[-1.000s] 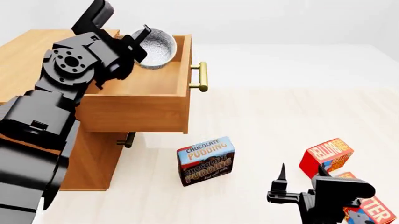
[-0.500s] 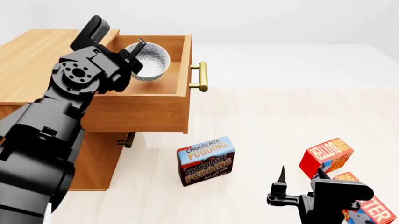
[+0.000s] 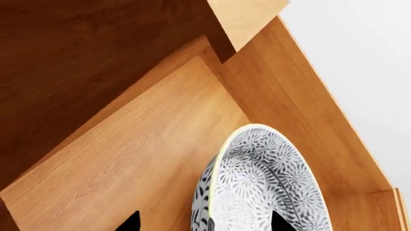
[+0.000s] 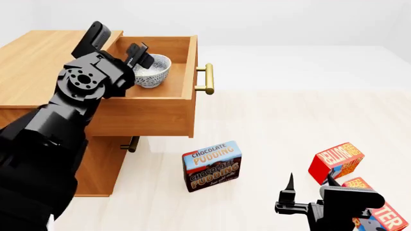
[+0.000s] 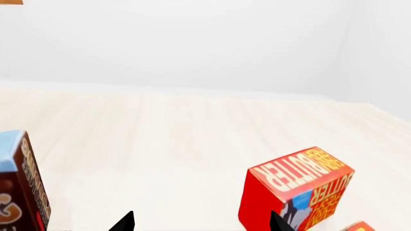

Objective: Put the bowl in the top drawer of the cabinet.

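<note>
Head cam: high, looks fwd/down over cabinet (image 4: pixel 38 62), open top drawer (image 4: pixel 154 103), floor w/ boxes. L wrist cam: very close, inside drawer, onto bowl (image 3: pixel 266 185); shares both w/ head. R wrist cam: low, near floor, faces butter box (image 5: pixel 295 187), prob. same red box (image 4: pixel 335 161) as head view.

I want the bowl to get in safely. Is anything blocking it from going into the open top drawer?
Nothing visible blocks it. The bowl, at the left tool, is already inside the open top drawer, whose wooden floor looks bare.
</note>
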You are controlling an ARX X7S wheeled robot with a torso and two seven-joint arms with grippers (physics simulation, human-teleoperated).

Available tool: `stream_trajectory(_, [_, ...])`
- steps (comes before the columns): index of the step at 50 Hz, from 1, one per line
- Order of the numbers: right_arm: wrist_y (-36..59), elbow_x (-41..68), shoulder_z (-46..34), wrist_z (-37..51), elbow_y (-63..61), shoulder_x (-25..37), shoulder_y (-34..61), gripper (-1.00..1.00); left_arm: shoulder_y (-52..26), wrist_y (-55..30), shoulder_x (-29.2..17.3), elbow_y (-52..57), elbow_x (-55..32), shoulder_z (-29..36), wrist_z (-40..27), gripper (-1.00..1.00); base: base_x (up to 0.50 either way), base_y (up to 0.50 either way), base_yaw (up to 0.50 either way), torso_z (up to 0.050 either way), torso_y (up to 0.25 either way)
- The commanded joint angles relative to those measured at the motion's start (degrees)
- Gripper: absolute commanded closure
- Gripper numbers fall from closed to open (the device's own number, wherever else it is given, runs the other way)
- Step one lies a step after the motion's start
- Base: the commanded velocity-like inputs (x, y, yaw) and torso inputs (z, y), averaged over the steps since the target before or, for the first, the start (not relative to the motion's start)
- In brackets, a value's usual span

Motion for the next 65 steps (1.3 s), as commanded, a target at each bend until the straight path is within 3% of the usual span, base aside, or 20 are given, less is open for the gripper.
stream_trajectory(1, [-0.1, -0.1, -0.3, 0.1, 0.4, 0.0, 0.2, -1.0, -0.6, 1.5, -0.5, 0.0, -5.2, 5.3, 0.2, -1.0, 0.0, 0.0, 0.0, 0.0, 0.0])
stream_trajectory(12, [-0.4, 0.0, -0.3, 0.2, 0.6, 0.1, 0.1, -1.0, -1.7, 3.8, -2.3, 2.7, -6.3, 7.1, -0.3, -1.0, 0.0, 0.0, 0.0, 0.0, 0.0])
stream_trajectory(25, [-0.9, 0.3, -0.4, -0.1, 1.5, 0.3, 0.3, -1.0, 0.3, 7.4, -9.2, 21.9, -6.0, 4.8, -2.3, -1.0, 0.0, 0.0, 0.0, 0.0, 0.0])
stream_trajectory(49, [-1.0, 0.4, -1.1, 0.1, 1.8, 0.2, 0.4, -1.0, 2.3, 13.0, -17.8, 47.1, -5.1, 0.3, -5.8, -1.0, 0.0, 0.0, 0.0, 0.0, 0.0])
stream_trajectory(65, [3.7, 1.0, -0.5, 2.8, -4.9, 1.2, 0.5, -1.0, 9.7, 16.6, -28.5, 74.7, -0.2, -2.2, -3.1, -1.0, 0.0, 0.0, 0.0, 0.001, 0.0])
